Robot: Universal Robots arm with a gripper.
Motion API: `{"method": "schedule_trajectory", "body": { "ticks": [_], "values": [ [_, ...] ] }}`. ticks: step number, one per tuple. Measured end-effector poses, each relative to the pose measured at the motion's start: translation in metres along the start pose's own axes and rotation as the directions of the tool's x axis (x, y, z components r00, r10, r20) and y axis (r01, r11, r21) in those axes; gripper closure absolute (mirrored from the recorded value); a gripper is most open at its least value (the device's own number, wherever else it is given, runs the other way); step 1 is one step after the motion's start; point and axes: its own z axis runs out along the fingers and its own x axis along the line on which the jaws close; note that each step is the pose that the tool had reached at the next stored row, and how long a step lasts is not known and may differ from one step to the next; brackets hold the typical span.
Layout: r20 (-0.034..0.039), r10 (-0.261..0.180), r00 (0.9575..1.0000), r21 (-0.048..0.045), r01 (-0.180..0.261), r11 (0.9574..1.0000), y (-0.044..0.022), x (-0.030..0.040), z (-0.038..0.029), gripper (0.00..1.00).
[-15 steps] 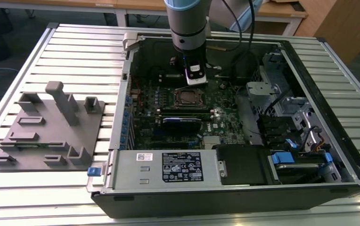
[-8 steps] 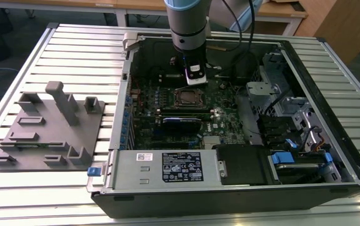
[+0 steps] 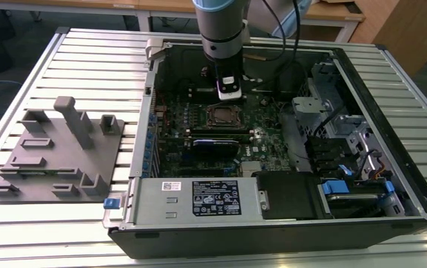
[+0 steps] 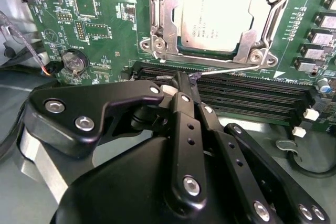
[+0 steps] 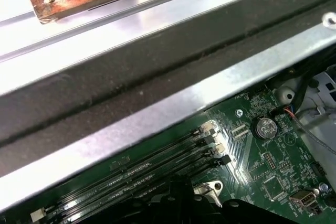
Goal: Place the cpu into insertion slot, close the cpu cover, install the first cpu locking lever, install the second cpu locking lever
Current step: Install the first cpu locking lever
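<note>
The cpu (image 4: pixel 215 14) lies in the insertion slot (image 3: pixel 224 115) at the middle of the green motherboard. Its pale metal top shows through the window of the cpu cover (image 4: pixel 169 24), which lies flat over it. A thin silver locking lever (image 4: pixel 231 68) runs along the socket's edge beside the memory slots. In the second wrist view my gripper (image 4: pixel 181 83) is shut, black fingers together, with the lever's end right at the tips. Whether it is pinched I cannot tell. In the exterior view the gripper (image 3: pixel 228 95) hangs just behind the socket.
The open computer case (image 3: pixel 363 67) walls in the board. Black memory slots (image 4: pixel 252 95) and a coin battery (image 4: pixel 74 61) lie near the fingers. A grey power supply (image 3: pixel 198 198) sits at the front. A grey fixture plate (image 3: pixel 57 151) stands at the exterior view's left.
</note>
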Motion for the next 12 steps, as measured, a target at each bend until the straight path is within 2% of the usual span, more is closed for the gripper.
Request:
{"method": "schedule_trajectory", "body": {
  "ticks": [7,12],
  "values": [
    [0.0172,0.028,0.9995,0.0131,-0.028,0.9995,-0.0005,0.0027,0.0032,0.9],
    [0.0224,0.039,0.999,0.0162,-0.039,0.9991,0.0005,0.0083,0.0051,0.9]
  ]
}}
